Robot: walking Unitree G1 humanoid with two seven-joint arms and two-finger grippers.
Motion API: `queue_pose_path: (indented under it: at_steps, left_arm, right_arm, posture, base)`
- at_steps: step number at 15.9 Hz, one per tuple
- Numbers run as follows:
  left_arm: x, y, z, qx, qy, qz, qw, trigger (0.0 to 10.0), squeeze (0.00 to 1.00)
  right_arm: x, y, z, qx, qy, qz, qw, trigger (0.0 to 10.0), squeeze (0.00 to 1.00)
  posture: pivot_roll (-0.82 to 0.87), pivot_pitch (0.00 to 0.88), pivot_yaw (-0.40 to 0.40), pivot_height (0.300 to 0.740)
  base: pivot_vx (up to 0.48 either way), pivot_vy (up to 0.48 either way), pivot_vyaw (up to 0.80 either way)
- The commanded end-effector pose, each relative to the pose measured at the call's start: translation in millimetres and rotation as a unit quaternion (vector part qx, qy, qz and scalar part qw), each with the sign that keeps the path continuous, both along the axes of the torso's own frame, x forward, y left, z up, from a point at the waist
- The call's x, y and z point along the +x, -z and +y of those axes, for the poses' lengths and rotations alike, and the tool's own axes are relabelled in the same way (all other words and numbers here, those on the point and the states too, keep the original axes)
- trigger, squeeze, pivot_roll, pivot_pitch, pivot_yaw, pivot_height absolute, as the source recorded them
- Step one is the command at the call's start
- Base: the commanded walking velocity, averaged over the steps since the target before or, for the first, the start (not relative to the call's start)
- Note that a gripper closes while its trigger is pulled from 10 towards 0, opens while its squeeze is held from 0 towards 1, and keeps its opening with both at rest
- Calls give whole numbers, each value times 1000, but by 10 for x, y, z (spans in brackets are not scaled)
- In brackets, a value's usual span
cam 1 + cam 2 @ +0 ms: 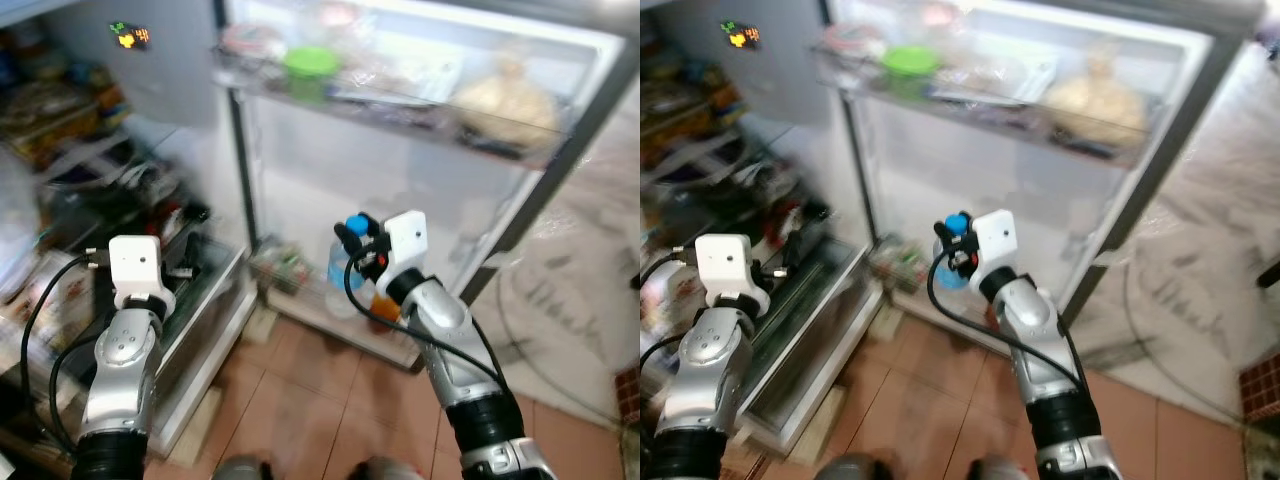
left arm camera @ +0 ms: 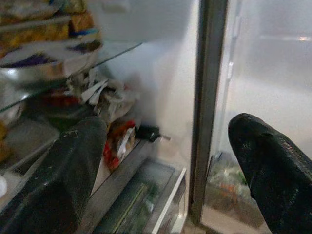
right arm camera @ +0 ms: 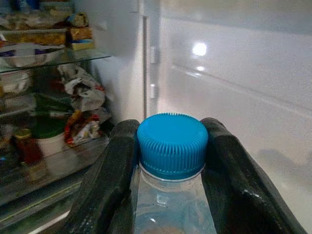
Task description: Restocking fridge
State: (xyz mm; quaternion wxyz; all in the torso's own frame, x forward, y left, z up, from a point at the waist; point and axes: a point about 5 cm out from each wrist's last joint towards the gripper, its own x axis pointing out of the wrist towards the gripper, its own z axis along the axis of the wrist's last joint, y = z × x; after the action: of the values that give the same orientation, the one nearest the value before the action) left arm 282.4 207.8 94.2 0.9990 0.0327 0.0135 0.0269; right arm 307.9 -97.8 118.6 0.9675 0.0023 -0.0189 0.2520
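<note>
Open fridge with stocked top door shelf; right gripper clamped on blue-capped water bottle, not yet shelved; left gripper spread, empty.

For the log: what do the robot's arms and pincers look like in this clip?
Both arms are silver metal with rounded joint housings and black ribbed cuffs lower down. Each wrist carries a white boxy camera block with a small dark lens, and black cables loop alongside the forearms. The left pincer has two long, thick, matte black fingers with rounded tips; the right pincer has the same black fingers. No markings can be made out.
</note>
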Motion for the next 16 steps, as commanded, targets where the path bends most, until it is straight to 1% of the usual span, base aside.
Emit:
queue_pose_path:
  at_steps: [1,7,13,16]
  left_arm:
    - [18,-4,-71,0,12,0,1000,10000,0]
    - [21,-21,-93,0,22,-12,1000,10000,0]
    - [20,-23,-94,-6,22,-13,1000,10000,0]
    - [18,-19,-100,-6,22,-12,1000,10000,0]
  right_arm:
    - [30,-66,-96,-6,18,-18,1000,10000,0]
    - [49,-90,-139,-6,37,-28,999,10000,0]
    - [36,-67,-141,-8,40,-25,999,10000,0]
    - [38,-67,-148,-10,40,-24,999,10000,0]
  posture:
    - [38,45,-4,740]
    - [37,46,-5,740]
    - [34,51,-2,740]
    - [33,53,-4,740]
  base:
    - [0,0,0]
    - [0,0,0]
    - [394,0,0]
    - [381,254,0]
